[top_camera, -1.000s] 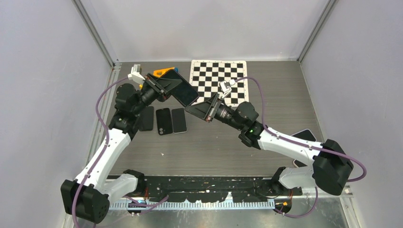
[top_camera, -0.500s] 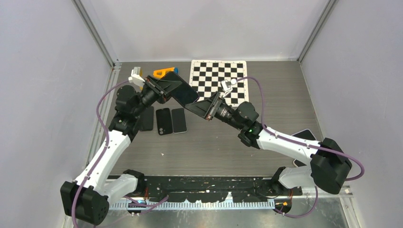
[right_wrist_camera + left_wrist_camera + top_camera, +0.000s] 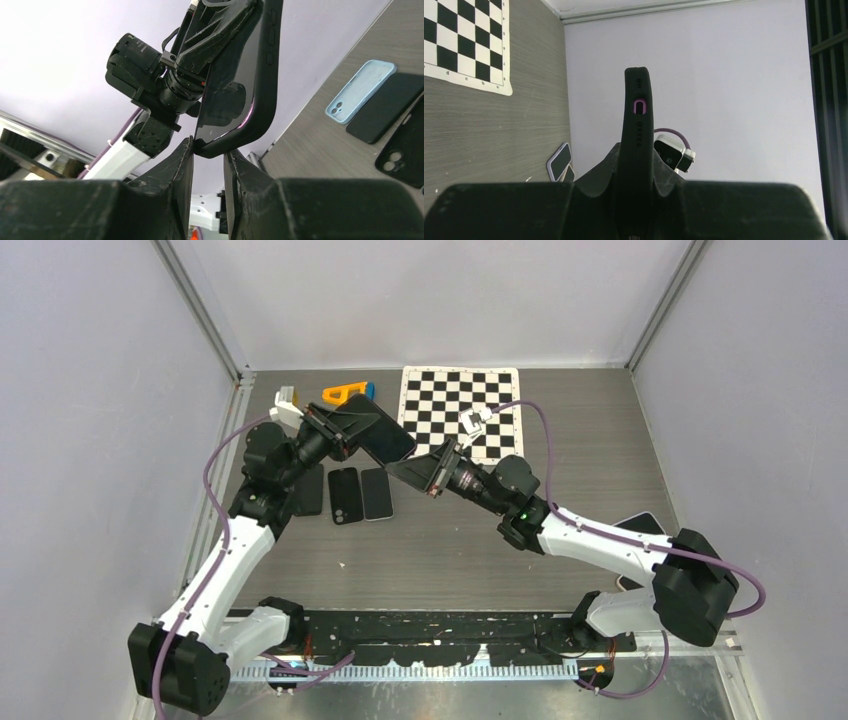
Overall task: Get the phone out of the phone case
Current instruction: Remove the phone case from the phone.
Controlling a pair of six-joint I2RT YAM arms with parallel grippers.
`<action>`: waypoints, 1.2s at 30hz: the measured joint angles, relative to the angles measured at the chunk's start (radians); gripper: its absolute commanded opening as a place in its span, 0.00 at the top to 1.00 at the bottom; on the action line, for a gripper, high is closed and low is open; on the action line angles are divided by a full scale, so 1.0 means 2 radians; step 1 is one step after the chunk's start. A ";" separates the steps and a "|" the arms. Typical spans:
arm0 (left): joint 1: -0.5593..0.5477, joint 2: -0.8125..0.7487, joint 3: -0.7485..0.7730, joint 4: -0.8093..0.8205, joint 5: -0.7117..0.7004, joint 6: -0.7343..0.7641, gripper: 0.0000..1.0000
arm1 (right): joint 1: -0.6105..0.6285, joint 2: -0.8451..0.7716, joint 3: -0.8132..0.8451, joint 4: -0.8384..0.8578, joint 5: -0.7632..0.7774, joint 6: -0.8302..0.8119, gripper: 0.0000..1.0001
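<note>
My left arm [image 3: 228, 552] aloft, jaws tight on phone case [image 3: 381, 430]; right arm [image 3: 600, 545] level, narrow jaws at its corner, grip unclear.

Arms: white shells with black joints on the left arm [image 3: 215, 575] and the right arm [image 3: 600, 545].
Cables: a purple cable [image 3: 212, 455] loops back from each arm's jaws.
Right gripper [image 3: 208, 152]: thick, matte black fingers [image 3: 176, 170].
Camera [image 3: 284, 400]: small white block just behind the left jaws.
Light [image 3: 522, 512]: green, well behind the right jaws.
</note>
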 measured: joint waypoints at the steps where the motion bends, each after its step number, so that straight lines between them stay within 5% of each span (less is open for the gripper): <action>1: 0.001 0.000 -0.001 0.000 0.000 -0.002 1.00 | 0.000 0.001 0.000 0.000 0.003 -0.006 0.99; 13: 0.004 0.037 -0.006 -0.013 0.035 -0.063 1.00 | 0.007 0.003 -0.038 0.060 0.009 -0.165 0.99; 23: -0.004 0.041 -0.017 -0.006 0.057 -0.102 1.00 | 0.010 0.015 -0.066 0.008 0.013 -0.244 0.98; 26: -0.004 0.041 -0.020 -0.003 0.056 -0.100 1.00 | 0.010 0.010 -0.074 0.002 0.021 -0.238 0.67; 27: -0.004 0.041 -0.020 -0.004 0.056 -0.097 1.00 | 0.010 0.004 -0.078 -0.001 0.024 -0.235 0.49; 29: -0.002 0.041 -0.020 -0.004 0.056 -0.086 1.00 | 0.010 -0.016 -0.084 -0.015 0.027 -0.227 0.34; 36: 0.008 0.052 0.002 -0.045 0.088 0.041 1.00 | 0.007 -0.090 -0.072 -0.115 -0.004 -0.221 0.15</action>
